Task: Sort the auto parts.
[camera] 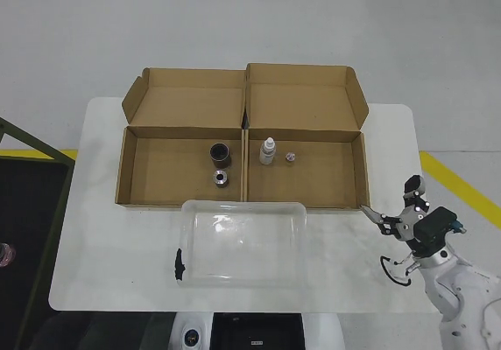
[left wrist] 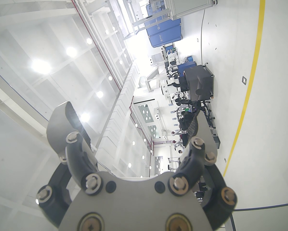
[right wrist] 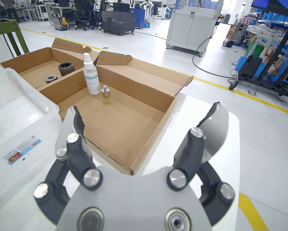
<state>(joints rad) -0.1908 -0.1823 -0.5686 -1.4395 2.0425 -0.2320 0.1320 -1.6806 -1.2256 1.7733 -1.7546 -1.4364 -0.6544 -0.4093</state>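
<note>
our right gripper (camera: 391,199) hangs spread and empty over the table (camera: 364,271), just right of the clear bin (camera: 244,203). the left gripper (left wrist: 133,110), also spread and empty, points roughly level, tilted slightly up. the part left to sort seems to be the small black piece (camera: 179,262) at the bin's left wall, inside or outside we cannot tell. it sits well apart from the right gripper, so we would bring the left down straight, jaws across its narrow width, keeping clear of the bin wall.
</note>
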